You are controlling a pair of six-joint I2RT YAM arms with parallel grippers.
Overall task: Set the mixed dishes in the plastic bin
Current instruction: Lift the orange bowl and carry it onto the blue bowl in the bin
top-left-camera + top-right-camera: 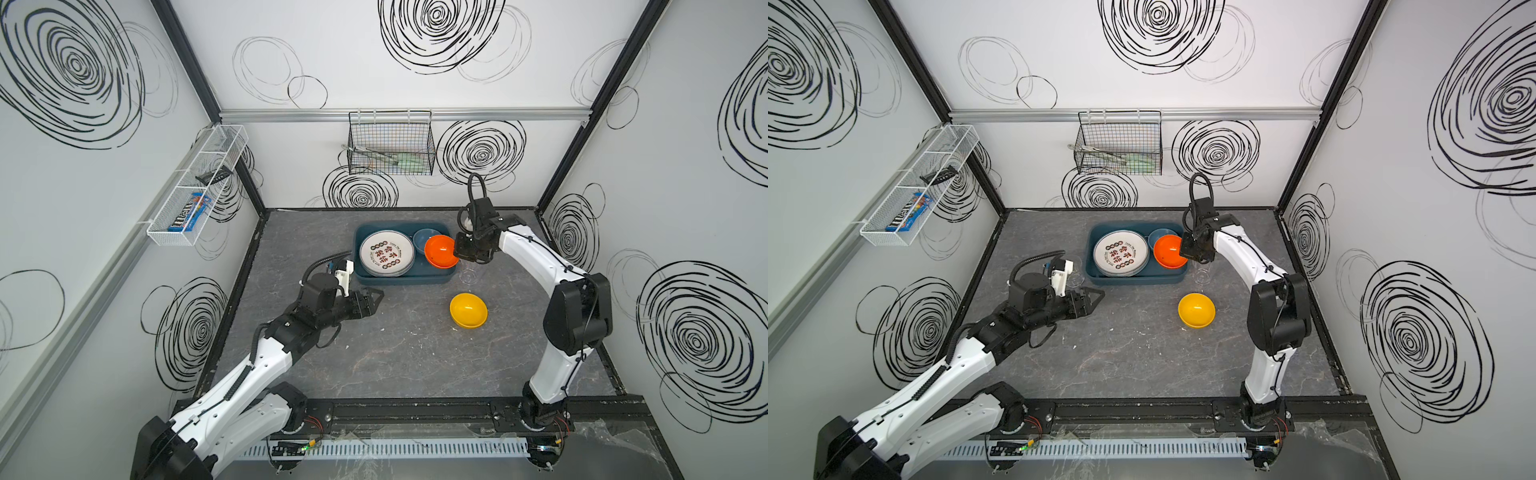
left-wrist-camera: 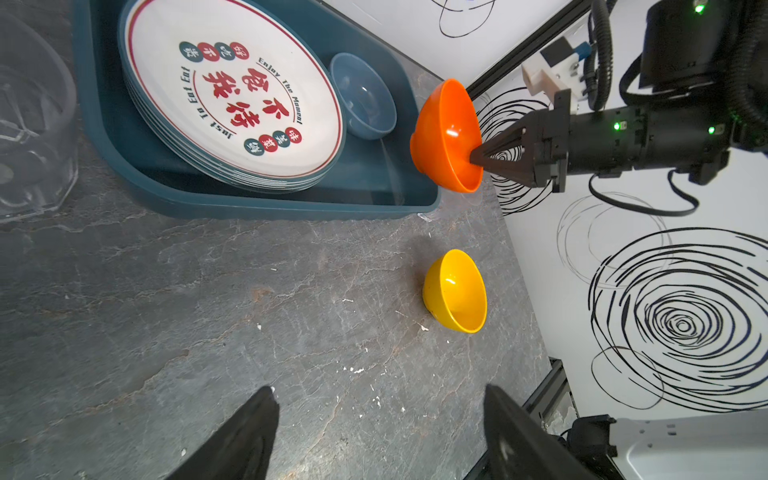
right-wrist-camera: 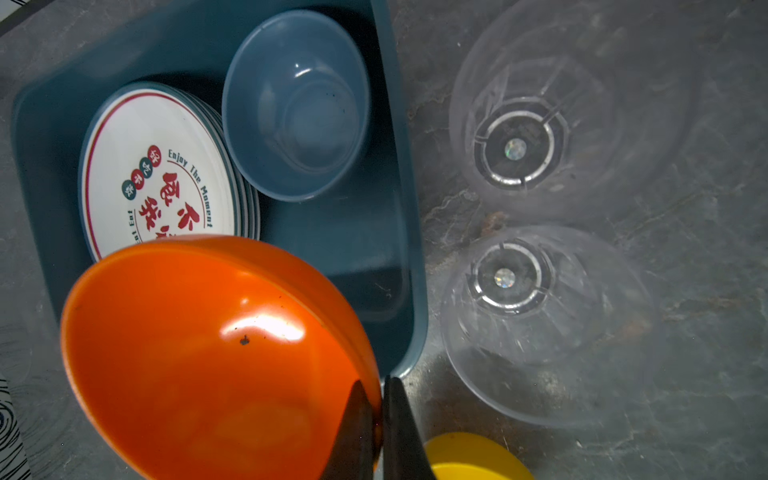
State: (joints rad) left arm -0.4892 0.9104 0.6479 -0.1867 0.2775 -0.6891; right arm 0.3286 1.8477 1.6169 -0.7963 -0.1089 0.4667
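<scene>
- Right pincer point(image 3: 376, 399): pressed together on the rim of the orange bowl point(image 3: 208, 353), one finger inside the bowl and one outside.
- The orange bowl hangs tilted, clear of the table point(image 1: 374, 365), over the right end of the plastic bin point(image 1: 399, 279). In both top views part of it overhangs the bin's right wall.
- In the bin: a stack of white plates point(image 1: 386, 253) with red Chinese characters fills the left part. A blue bowl point(image 1: 423, 240) sits rim up in the far right corner, just beside the stack.
- The yellow bowl point(image 1: 468, 309) sits rim up on the table, in front of the bin's right end and apart from it.
- A clear cup point(image 3: 561, 124) and a second clear cup point(image 3: 540, 324) stand on the table close together, just outside the bin's right wall.
- A third clear cup point(image 2: 33, 124) stands on the table by the bin's left wall.
- Left pincer point(image 1: 376, 300): spread, holding nothing, near the bin's front left corner.
</scene>
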